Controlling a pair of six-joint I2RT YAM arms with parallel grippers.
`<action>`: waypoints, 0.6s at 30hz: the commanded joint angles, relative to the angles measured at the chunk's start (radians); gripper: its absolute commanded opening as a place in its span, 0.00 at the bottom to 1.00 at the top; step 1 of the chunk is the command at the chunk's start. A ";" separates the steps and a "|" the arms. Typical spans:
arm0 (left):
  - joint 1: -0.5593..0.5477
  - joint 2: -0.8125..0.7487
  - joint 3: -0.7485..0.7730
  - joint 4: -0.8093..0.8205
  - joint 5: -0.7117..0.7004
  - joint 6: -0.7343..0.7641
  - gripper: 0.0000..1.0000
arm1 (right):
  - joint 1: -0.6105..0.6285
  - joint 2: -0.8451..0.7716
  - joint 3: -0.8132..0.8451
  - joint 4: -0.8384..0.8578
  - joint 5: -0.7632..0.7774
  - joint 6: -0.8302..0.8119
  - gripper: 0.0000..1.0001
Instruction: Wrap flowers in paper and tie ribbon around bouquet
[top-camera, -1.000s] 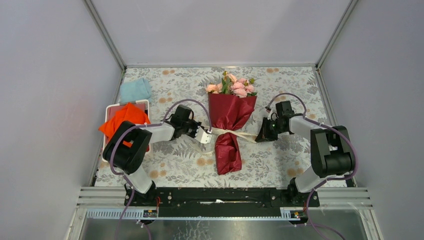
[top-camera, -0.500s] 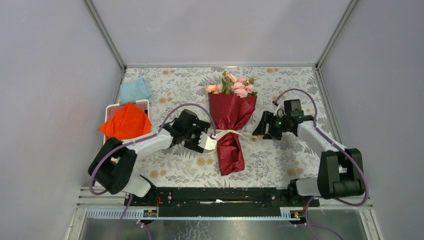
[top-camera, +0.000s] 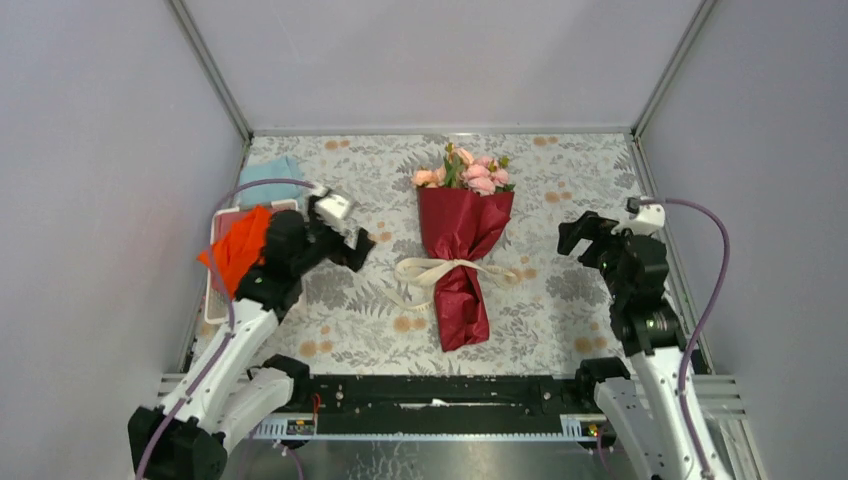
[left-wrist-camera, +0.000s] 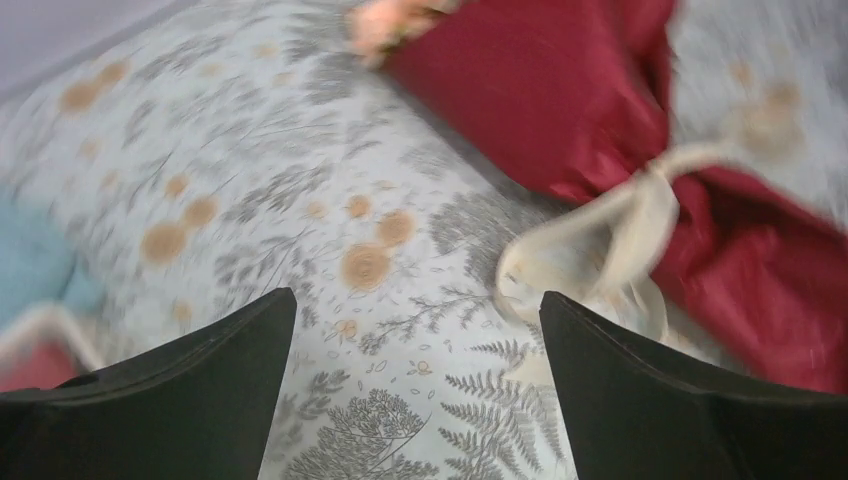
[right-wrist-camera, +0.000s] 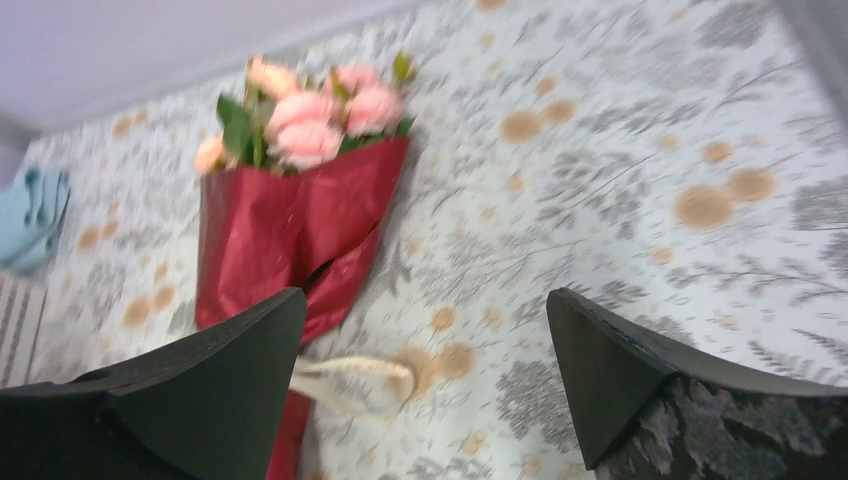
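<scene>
Both arms stood tall off their bases at the near edge, wrists tipped down toward the middle. Left pincer was wide with nothing in it, over the worktop left of the bouquet and well apart from it. Right pincer was also wide and empty, out right, well apart too. Bouquet lay centre with its narrow tail nearest, the paper pinched at the waist by the ribbon, loops slack to the left and one loop out to the right. Flowers were at the far, wide end.

Risk, my read: couldn't tell if that knot was tight. If it's only a loose cross-over, the paper springs open and the wrap is lost. The trailing ends could also snag a pincer on any low pass.
</scene>
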 joint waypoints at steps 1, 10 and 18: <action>0.169 -0.197 -0.230 0.247 -0.152 -0.593 0.99 | -0.001 -0.225 -0.193 0.193 0.260 -0.007 1.00; 0.316 -0.465 -0.500 0.402 -0.236 -0.637 0.99 | -0.001 -0.520 -0.298 0.054 0.331 0.126 1.00; 0.360 -0.537 -0.552 0.433 -0.269 -0.650 0.99 | -0.001 -0.547 -0.278 -0.011 0.379 0.230 0.99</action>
